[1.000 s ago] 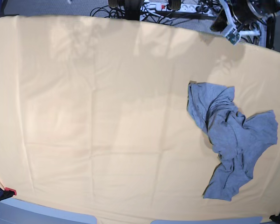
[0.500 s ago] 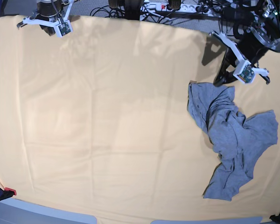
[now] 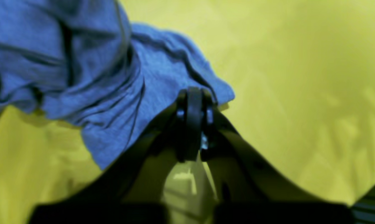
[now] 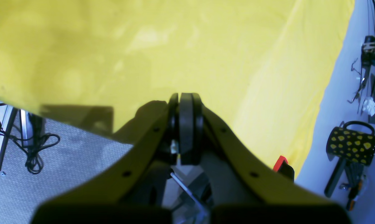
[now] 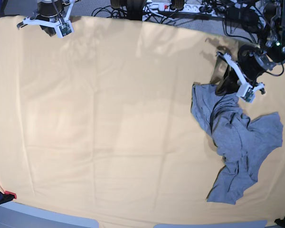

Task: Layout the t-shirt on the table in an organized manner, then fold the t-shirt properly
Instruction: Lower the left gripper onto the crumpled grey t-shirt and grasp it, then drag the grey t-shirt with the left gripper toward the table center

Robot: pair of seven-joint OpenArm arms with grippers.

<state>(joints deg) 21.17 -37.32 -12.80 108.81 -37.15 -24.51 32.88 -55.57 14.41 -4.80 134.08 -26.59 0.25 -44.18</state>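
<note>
The t-shirt [image 5: 235,140] lies crumpled on the table [image 5: 104,118], well over toward the side where the left arm works. It is bunched into deep folds, one lobe reaching toward the table's far edge, another spreading sideways, and a narrower tail trailing toward the near edge. No lettering shows; only plain grey fabric is up.

The left gripper [image 5: 223,88] is well above the shirt's far lobe. In the left wrist view its fingertips [image 3: 192,102] stand pressed close together with no visible gap, right over the edge of the cloth [image 3: 106,77]. No fabric is pinched between them.

The right gripper [image 5: 50,26] is well apart from the shirt, at the table's far corner on the opposite side. Its jaws are closed together on nothing, seen in the right wrist view [image 4: 185,109] above bare tablecloth and the carpet beyond the edge.

A red clamp [image 4: 280,163] grips the cloth at one corner. Off the table, a black mug [image 4: 350,143] with yellow spots sits on a pale surface, and cables [image 5: 180,9] run along the floor behind.
</note>
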